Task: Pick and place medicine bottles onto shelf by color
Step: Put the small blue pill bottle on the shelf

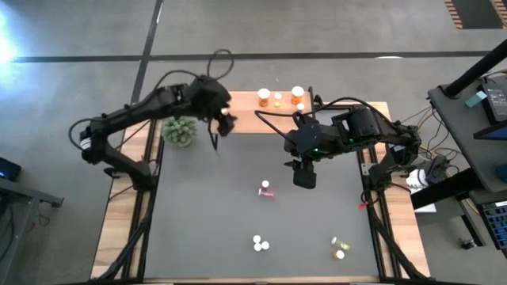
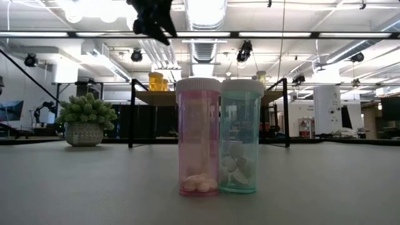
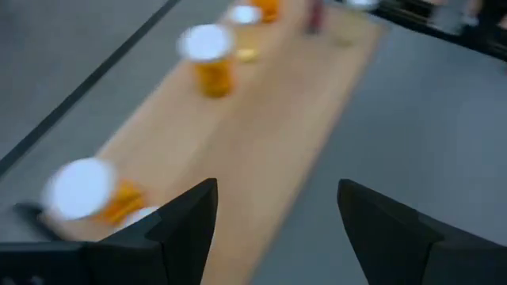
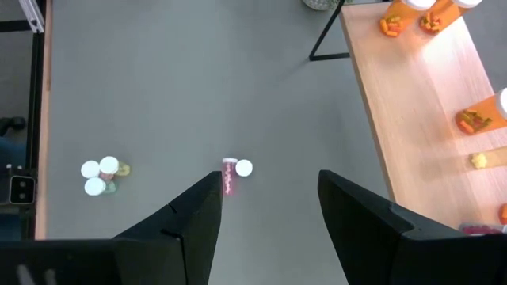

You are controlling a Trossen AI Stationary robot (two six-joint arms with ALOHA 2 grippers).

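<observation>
My left end effector (image 3: 273, 229) is partly open over the shelf (image 1: 245, 120). Orange bottles (image 1: 263, 97) stand there. My right end effector (image 4: 269, 210) is spread above a pink bottle (image 1: 265, 191).

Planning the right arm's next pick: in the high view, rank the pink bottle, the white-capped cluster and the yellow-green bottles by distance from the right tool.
From the right tool, open above the mat:
1. Pink bottle, just beside it, mid-mat.
2. White-capped cluster, toward the mat's near edge.
3. Yellow-green bottles, near edge, right side; too close to the cluster to call.
</observation>
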